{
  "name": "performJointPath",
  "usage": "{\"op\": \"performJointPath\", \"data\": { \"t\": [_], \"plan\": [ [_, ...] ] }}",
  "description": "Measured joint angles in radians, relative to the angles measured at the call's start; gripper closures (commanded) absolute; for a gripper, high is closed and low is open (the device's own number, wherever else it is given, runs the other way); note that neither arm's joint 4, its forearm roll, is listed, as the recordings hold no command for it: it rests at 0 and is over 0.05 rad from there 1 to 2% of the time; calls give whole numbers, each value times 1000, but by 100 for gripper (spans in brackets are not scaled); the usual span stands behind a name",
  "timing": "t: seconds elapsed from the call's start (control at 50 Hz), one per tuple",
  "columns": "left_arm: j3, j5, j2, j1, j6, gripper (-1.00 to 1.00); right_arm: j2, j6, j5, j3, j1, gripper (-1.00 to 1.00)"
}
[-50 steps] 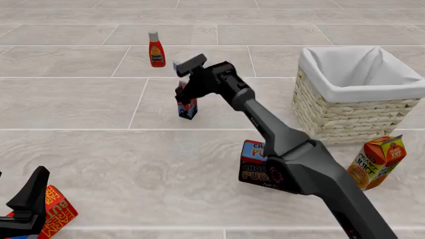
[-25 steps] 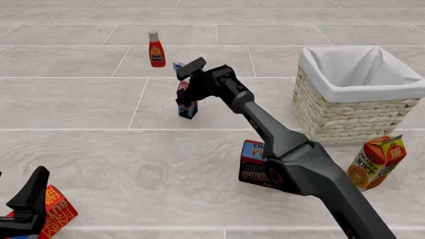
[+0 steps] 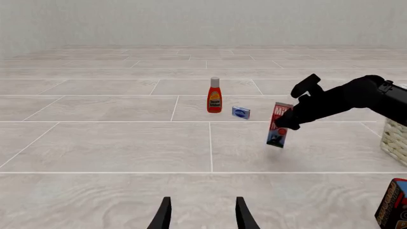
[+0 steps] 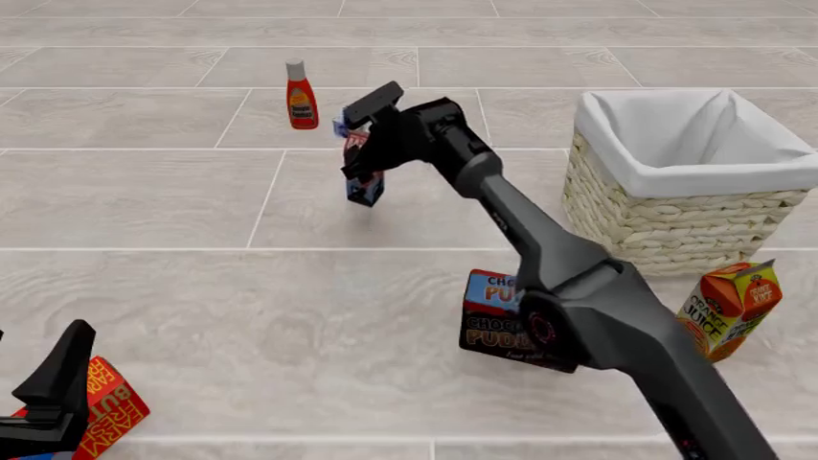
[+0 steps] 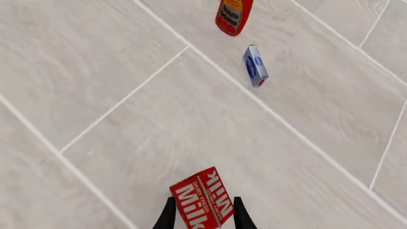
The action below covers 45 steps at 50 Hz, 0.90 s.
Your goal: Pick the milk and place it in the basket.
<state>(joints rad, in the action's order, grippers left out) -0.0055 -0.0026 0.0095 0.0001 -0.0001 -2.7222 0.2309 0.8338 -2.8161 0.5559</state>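
The right gripper (image 4: 362, 158) is clamped on the milk (image 4: 364, 177), a finger against each side of its red upper part, and the carton hangs clear of the table (image 4: 153, 287) with its shadow on the tiles beneath it in the left wrist view; there the milk (image 3: 279, 125) shows tilted, its dark blue lower end swung out away from the arm. In the right wrist view the red face with white lettering (image 5: 202, 198) sits between the two dark fingertips (image 5: 168, 215). The milk is held above the tiles between the ketchup (image 4: 301, 94) and the basket (image 4: 677, 182), well apart from the basket, which stands off toward the right side of the front view with its white cloth folded over the rim. A small blue and white box (image 4: 341, 126) lies on the table just behind the gripper, near the ketchup. Nearer the camera, a pudding box (image 4: 492, 321) stands partly hidden by the right arm, a juice carton (image 4: 729, 309) leans just in front of the basket, and a red butter box (image 4: 113, 407) lies beside the left gripper (image 3: 202, 214), whose fingers are spread apart with nothing between them, low over the table
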Motion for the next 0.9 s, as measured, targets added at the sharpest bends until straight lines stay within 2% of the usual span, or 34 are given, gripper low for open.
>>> {"op": "performJointPath", "data": {
  "t": [0.72, 0.9],
  "plan": [
    [0, 0, 0, 0, 0, -100, 225, 48, 91, 8, -43, 100],
    [0, 0, 0, 0, 0, -100, 318, 65, 69, 101, -67, 100]
  ]
}}
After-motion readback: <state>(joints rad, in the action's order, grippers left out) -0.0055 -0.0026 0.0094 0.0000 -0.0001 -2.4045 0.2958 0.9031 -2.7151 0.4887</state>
